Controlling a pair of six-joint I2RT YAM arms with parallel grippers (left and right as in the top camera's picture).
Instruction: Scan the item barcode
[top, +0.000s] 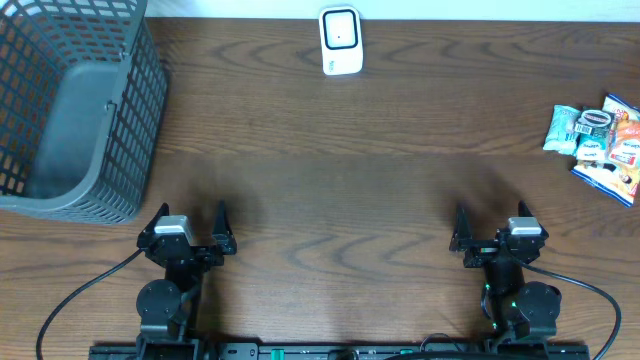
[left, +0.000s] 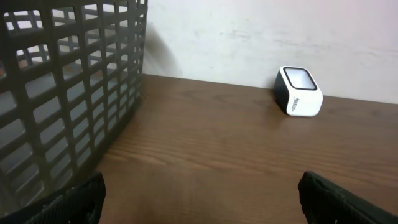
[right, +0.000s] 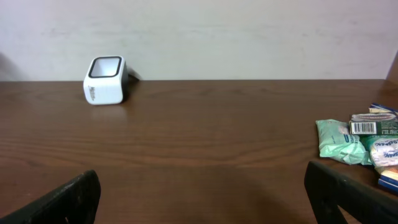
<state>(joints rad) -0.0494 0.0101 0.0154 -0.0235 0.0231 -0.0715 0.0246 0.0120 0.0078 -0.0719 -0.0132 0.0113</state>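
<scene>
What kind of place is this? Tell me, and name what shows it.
Probably a mock shop checkout on a wooden table: a white barcode scanner, a pile of snack packets and a grey mesh basket.

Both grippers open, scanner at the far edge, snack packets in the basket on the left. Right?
No. The packets lie on the table at the right, not in the basket, as the overhead view shows. The left gripper and right gripper are open, and the scanner is at the far edge.
</scene>
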